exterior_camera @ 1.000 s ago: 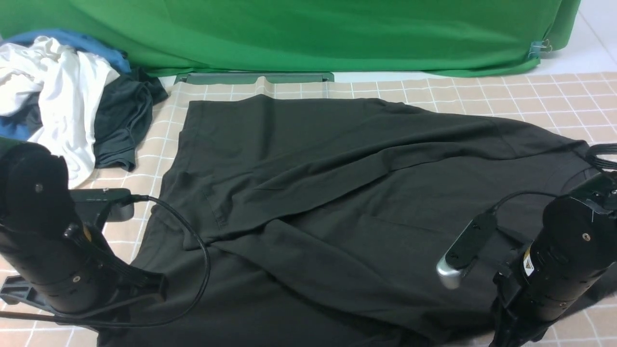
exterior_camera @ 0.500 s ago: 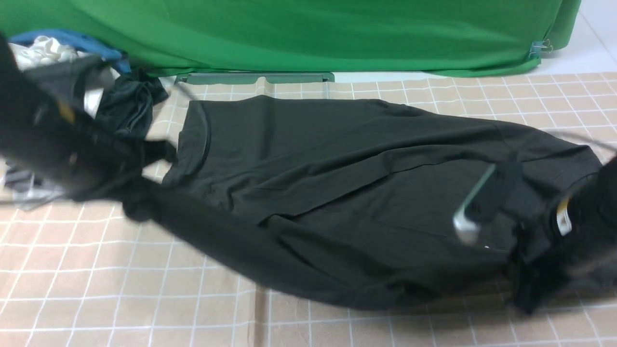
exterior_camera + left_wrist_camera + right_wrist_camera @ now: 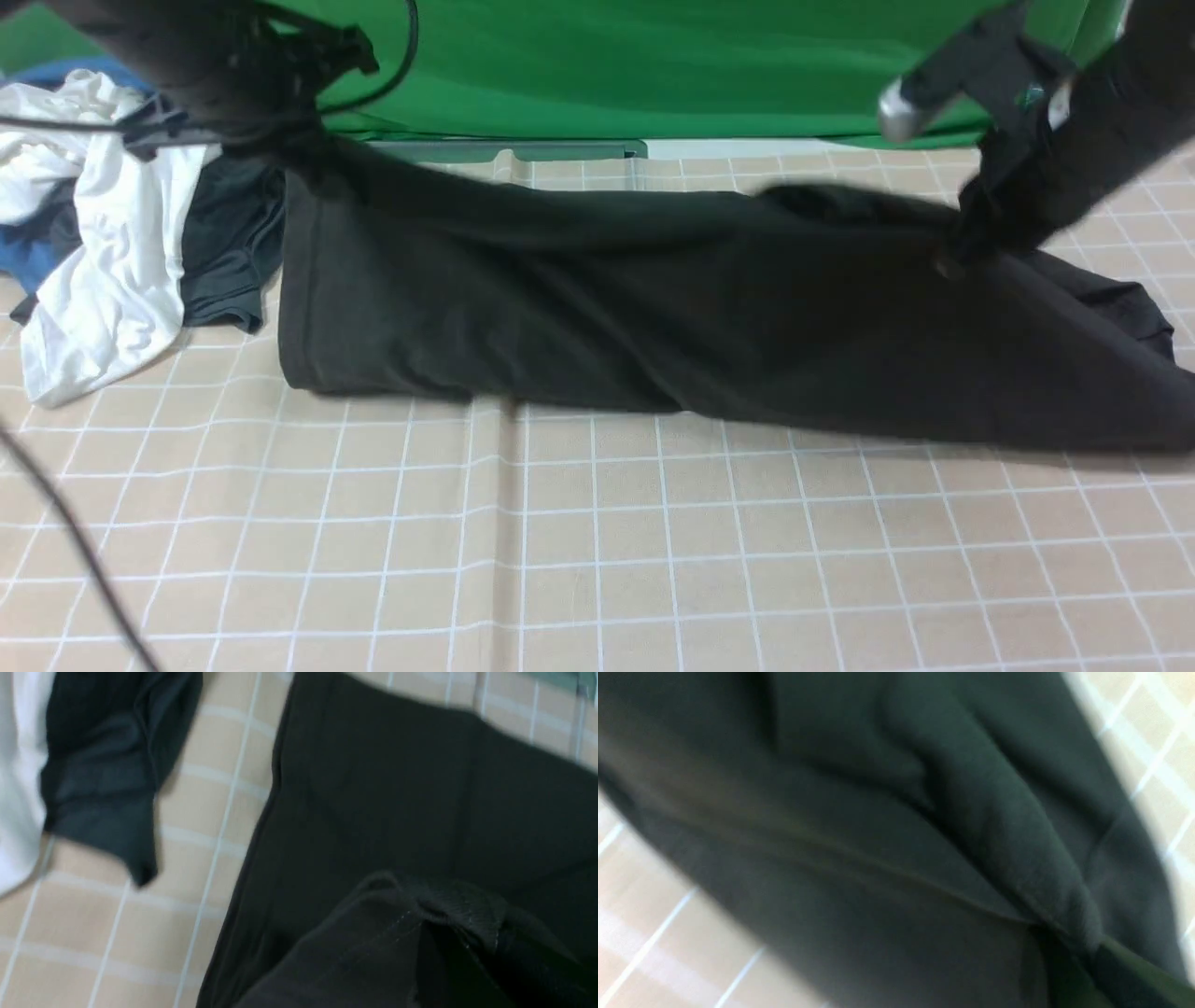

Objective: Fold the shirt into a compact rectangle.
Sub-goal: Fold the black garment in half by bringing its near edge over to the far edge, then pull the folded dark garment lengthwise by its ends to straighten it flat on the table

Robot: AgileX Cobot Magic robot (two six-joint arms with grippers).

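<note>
One black shirt, lying in the far half of the checked surface. Its long axis runs left to right across the front view. The straight, stitched edge is at the robot's left end. The right end tapers and is crumpled; which part of the shirt that is cannot be told. The near long edge is a soft rounded fold resting on the surface, and the far long edge is pulled up at both ends.

Two pincers. The left pincer is at the far left corner of the shirt, jaws closed tight on the cloth there. In the left wrist view, bunched hem with visible stitching sits right at it. The right pincer is near the far right end, blurred, jaws closed on a raised ridge of the shirt. The right wrist view shows dark folds running up to the grip.

Beside the shirt's left end, a pile:
- one white garment
- one dark grey garment, just beside the shirt's left edge; whether they touch cannot be told
- one blue piece under the white

One green backdrop behind. One black cable crosses the near left corner.
</note>
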